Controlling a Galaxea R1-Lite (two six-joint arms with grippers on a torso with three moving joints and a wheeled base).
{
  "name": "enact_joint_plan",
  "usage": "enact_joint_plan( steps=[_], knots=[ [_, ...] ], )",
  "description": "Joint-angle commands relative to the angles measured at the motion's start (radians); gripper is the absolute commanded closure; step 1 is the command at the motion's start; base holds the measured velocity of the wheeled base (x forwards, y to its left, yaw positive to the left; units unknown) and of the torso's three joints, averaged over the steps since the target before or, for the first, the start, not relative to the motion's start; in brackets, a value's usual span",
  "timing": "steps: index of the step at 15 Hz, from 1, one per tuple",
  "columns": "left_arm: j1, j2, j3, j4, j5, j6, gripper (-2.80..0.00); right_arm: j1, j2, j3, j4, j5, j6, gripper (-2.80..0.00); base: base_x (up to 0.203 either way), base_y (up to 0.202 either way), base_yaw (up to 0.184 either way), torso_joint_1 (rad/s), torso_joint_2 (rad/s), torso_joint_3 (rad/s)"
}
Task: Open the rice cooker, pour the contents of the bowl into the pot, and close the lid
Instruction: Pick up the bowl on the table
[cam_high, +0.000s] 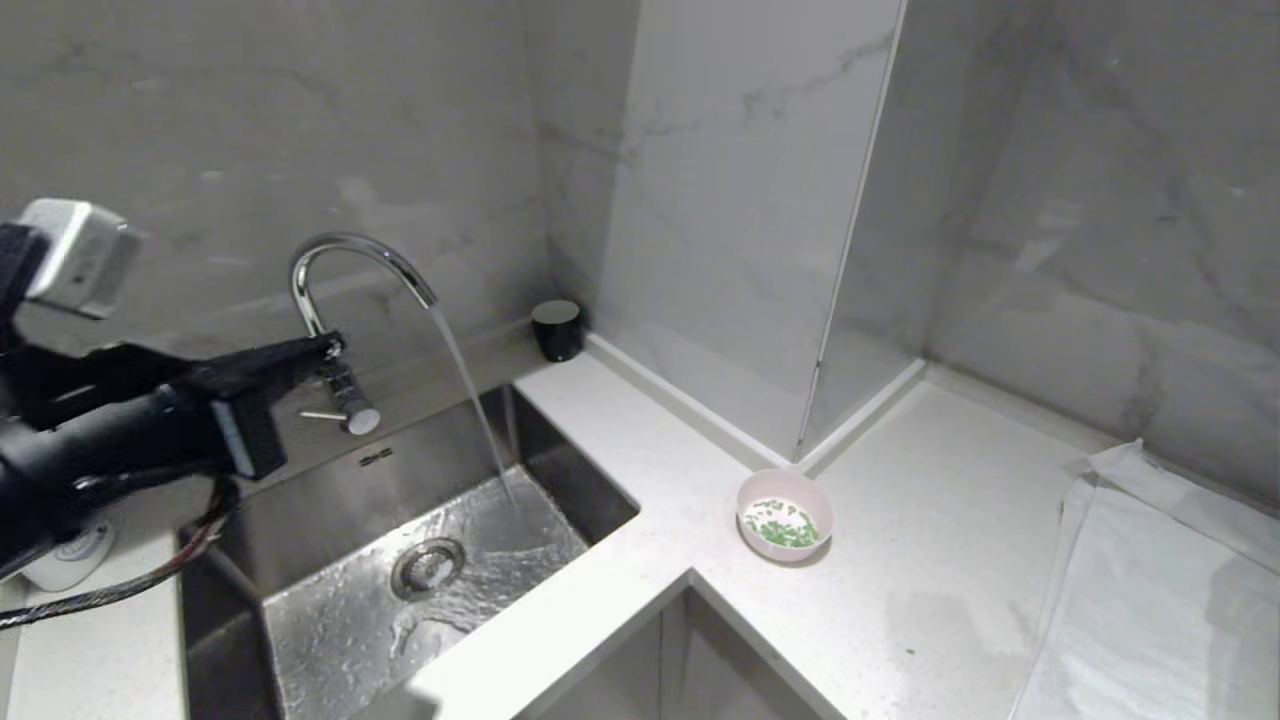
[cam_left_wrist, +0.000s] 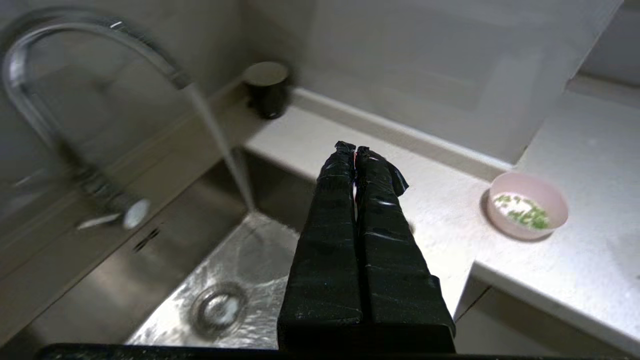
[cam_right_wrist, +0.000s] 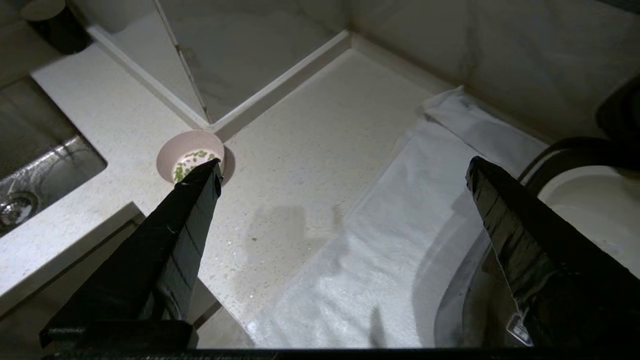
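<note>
Running faucet (cam_high: 355, 262) beside closed left end effector (cam_high: 325, 347); right end effector (cam_right_wrist: 345, 170) spread clear of bowl (cam_high: 785, 514).

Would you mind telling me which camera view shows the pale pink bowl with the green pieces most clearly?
The head view: the bowl sits unobstructed on the white counter, its green pieces plainly visible. The left wrist view also shows it whole but off to the side. In the right wrist view, a finger of the open right pincer covers part of it.

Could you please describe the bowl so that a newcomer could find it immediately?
Start at the steel sink with the running tap. On the white counter to its right, at the wall's jutting corner, sits the bowl. It alone is small, round and pale pink, holding green pieces.
</note>
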Motion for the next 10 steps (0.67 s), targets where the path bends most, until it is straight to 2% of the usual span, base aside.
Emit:
enact_joint_plan(
  steps=[1,6,10],
  knots=[
    [-0.117,0.235,-0.118,-0.017,0.067,-0.013,0.0,-0.02,-0.084,0.028,0.01,-0.002,-0.003,0.0,0.0,0.0,0.0,0.0,0.0,0.0],
    [-0.246,0.528,-0.368,-0.026,0.121,-0.098,0.0,-0.067,-0.241,0.118,0.052,0.0,-0.005,0.0,0.0,0.0,0.0,0.0,0.0,0.0],
    [-0.317,0.749,-0.552,-0.027,0.185,-0.147,0.0,-0.15,-0.376,0.156,0.081,0.002,-0.01,0.0,0.0,0.0,0.0,0.0,0.0,0.0]
  ],
)
